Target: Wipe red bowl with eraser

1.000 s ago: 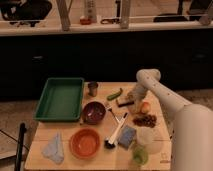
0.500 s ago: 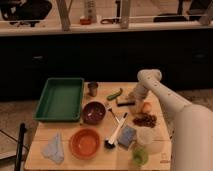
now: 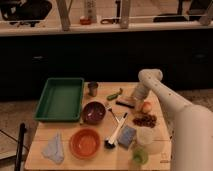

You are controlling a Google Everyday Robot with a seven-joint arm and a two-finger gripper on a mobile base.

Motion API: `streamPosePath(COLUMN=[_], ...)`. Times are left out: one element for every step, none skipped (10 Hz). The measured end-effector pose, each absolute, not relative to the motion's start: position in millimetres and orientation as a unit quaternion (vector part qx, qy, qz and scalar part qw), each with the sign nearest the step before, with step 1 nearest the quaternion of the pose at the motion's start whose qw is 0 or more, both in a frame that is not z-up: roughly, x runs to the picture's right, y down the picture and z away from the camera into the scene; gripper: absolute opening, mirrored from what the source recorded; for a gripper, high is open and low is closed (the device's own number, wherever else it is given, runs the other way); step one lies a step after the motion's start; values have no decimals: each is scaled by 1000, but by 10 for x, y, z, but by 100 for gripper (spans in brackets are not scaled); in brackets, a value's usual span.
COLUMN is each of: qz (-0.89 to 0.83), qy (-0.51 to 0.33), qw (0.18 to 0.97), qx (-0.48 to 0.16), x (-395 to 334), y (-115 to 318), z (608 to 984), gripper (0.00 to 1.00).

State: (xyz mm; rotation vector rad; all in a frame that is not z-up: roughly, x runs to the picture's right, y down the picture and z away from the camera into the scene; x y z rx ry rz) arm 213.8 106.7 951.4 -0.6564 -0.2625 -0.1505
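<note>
The jaws are hanging low over the far right part of the surface, right at the eraser; whether they are open or gripping cannot be told. The red bowl is sitting well apart from the jaws, nearer the camera and leftward.

Office-like test space: long dark counter, office chair beyond, cluttered wooden table; gripper low at its far right.
</note>
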Motion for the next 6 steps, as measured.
streamPosePath(qz=[-75,-75,-76,-74,-72,-72], qy=[-128,-128,-129,-135,-137,-140], qw=[935,936,935,932,930,929], qx=[-321,-320,-321,-328,-333,-336], x=[2124,2127,2130,2115,2102,2080], y=[1058,1058,1071,1121,1150,1168], z=[9516,9516,9524,9519,9504,9492], gripper=[80,80,80,80,80,80])
